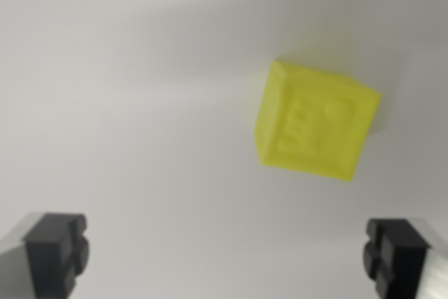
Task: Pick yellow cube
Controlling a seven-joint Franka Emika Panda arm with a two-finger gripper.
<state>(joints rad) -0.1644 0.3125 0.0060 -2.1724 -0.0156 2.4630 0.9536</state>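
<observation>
The table [140, 103] was a plain white surface with nothing on it but the cube [315, 122]. The cube lay rotated, corners askew, with blurred raised marks on its top. The gripper [227, 253] stood below the cube in the wrist view, jaws wide apart and empty, its midline left of the cube. Risk noted: a straight descent could land a finger [397, 253] on the cube, or the jaws could close on corners and twist it free.
</observation>
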